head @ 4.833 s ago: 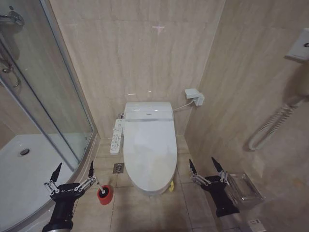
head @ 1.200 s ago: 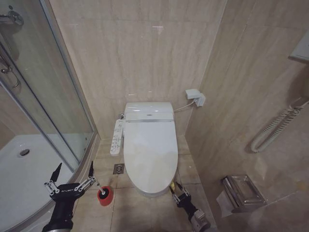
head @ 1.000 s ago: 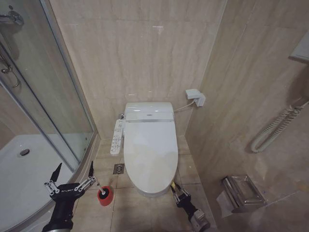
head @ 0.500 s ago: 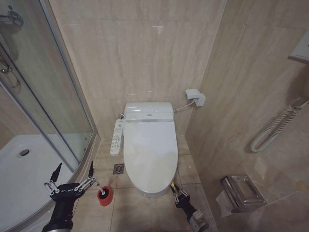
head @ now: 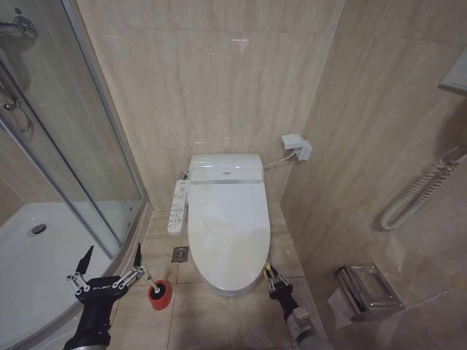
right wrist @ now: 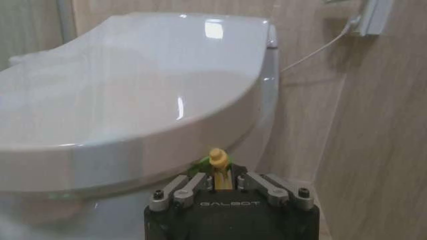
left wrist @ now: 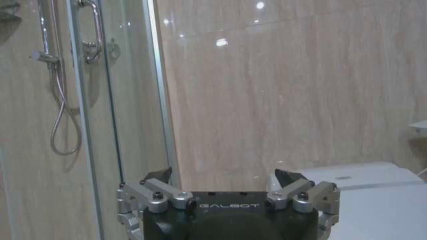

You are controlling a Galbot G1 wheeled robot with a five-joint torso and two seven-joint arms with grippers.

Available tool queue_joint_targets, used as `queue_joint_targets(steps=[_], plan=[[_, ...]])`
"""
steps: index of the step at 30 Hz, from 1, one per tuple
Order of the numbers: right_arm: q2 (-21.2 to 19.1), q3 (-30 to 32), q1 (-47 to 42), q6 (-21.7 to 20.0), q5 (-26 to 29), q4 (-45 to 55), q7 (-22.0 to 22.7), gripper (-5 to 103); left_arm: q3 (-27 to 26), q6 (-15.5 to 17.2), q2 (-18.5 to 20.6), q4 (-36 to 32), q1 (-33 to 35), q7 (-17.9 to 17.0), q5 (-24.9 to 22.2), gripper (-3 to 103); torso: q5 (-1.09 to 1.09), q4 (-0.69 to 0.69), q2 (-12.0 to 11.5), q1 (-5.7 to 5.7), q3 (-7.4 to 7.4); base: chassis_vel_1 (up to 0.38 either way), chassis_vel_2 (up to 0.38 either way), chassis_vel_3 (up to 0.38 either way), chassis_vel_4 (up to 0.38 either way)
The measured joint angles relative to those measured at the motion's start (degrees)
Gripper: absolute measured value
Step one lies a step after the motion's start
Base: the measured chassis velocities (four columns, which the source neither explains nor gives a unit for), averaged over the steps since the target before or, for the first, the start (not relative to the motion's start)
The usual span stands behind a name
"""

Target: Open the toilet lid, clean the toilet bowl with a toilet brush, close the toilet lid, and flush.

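The toilet lid [head: 226,233] lies flat and closed, so the toilet bowl is hidden beneath it. My right gripper [head: 269,274] is low at the lid's front right edge. In the right wrist view this gripper [right wrist: 217,176] is shut on the yellow-green tag [right wrist: 216,159], just under the lid [right wrist: 133,90]. The toilet brush [head: 148,281] stands in its red holder cup [head: 157,295] on the floor left of the toilet. My left gripper [head: 109,261] hangs open beside the brush, holding nothing; the left wrist view shows that gripper [left wrist: 227,176] with its fingers spread.
A glass shower enclosure [head: 73,146] and its white tray [head: 29,255] close off the left. A control panel [head: 176,206] sticks out of the toilet's left side. The right wall carries a metal paper holder [head: 365,288] and a coiled hose [head: 416,193]. A floor drain [head: 179,254] sits left of the toilet.
My right gripper came from open at the right down to the lid's front edge and closed on the tag; in the last half second it shifted slightly up and right. The left arm stayed still.
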Motion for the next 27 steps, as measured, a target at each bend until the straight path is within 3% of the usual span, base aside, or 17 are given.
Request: queue_joint_targets(steps=[8, 10, 12, 13, 27], plan=[[0.31, 2.01, -0.29, -0.31, 1.53, 4.04, 0.76, 16, 0.00, 0.00, 0.00, 0.00, 0.00, 0.00, 0.00, 100, 0.00, 0.01, 0.00, 0.00, 0.00, 0.000, 0.000, 0.000, 0.000], [0.18, 3.52, -0.22, -0.46, 2.30, 6.07, 1.56, 16, 0.00, 0.00, 0.00, 0.00, 0.00, 0.00, 0.00, 100, -0.16, -0.06, 0.01, 0.00, -0.02, 0.000, 0.000, 0.000, 0.000], [0.15, 3.94, -0.24, -0.64, 2.75, 6.92, 1.60, 16, 0.00, 0.00, 0.00, 0.00, 0.00, 0.00, 0.00, 100, -0.07, -0.01, 0.02, -0.01, -0.02, 0.000, 0.000, 0.000, 0.000], [0.08, 4.52, -0.28, -0.88, 3.16, 7.68, 1.60, 3, 0.00, 0.00, 0.00, 0.00, 0.00, 0.00, 0.00, 100, 0.02, 0.01, 0.01, 0.00, -0.01, 0.000, 0.000, 0.000, 0.000], [-0.03, 9.31, -0.95, -1.42, 5.60, 14.81, 1.29, 2, 0.00, 0.00, 0.00, 0.00, 0.00, 0.00, 0.00, 100, -0.02, 0.00, 0.01, 0.00, -0.01, 0.000, 0.000, 0.000, 0.000]])
